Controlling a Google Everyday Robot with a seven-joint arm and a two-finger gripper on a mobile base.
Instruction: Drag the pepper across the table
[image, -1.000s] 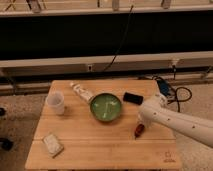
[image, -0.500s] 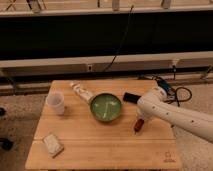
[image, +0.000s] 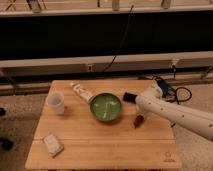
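The pepper (image: 138, 121) is a small dark red-brown tapered thing lying on the light wooden table (image: 100, 145), just right of the green bowl (image: 106, 107). My white arm reaches in from the right. My gripper (image: 140, 113) is at its end, right over the pepper's far end and seemingly touching it. The arm's bulk hides most of the gripper.
A flat black rectangular object (image: 130, 97) lies behind the arm's end. A white cup (image: 55, 102) stands at the left and a white tube (image: 81, 91) at the back. A pale packet (image: 52, 144) lies front left. A dark logo (image: 167, 155) marks the front right corner. Cables lie at the right.
The arm's end has moved toward the table's far side and a little left. The pepper has shifted with it, away from the front edge.
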